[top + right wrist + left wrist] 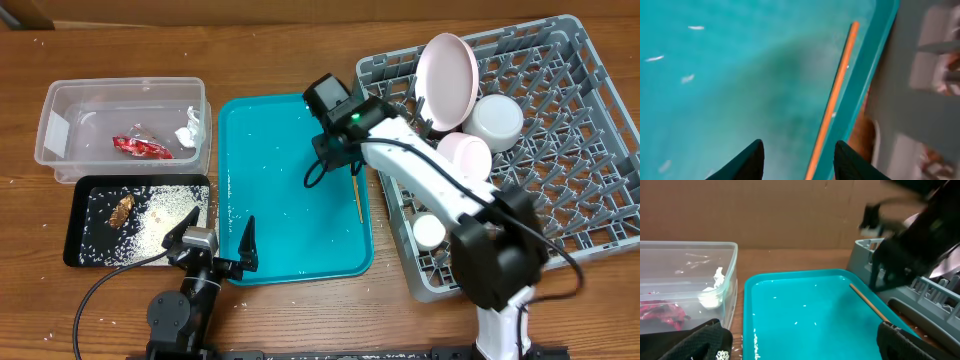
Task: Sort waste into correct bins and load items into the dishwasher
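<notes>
A wooden chopstick [357,197] lies along the right edge of the teal tray [290,200]; it also shows in the left wrist view [869,302] and the right wrist view [832,105]. My right gripper [340,160] hangs open over it, the chopstick between its fingers [797,157]. My left gripper [213,243] is open and empty at the tray's front left [800,342]. The grey dish rack [560,190] holds the large pink plate [447,68], white bowl [497,121], pink dish [463,153] and white cup [429,232]. The clear tub [60,100] holds the red wrapper [138,147] and paper wad [188,130].
The black tray [80,190] at front left holds brown scraps [121,208] and rice grains [170,205]. Stray rice grains lie on the teal tray. The rack stands close against the tray's right edge.
</notes>
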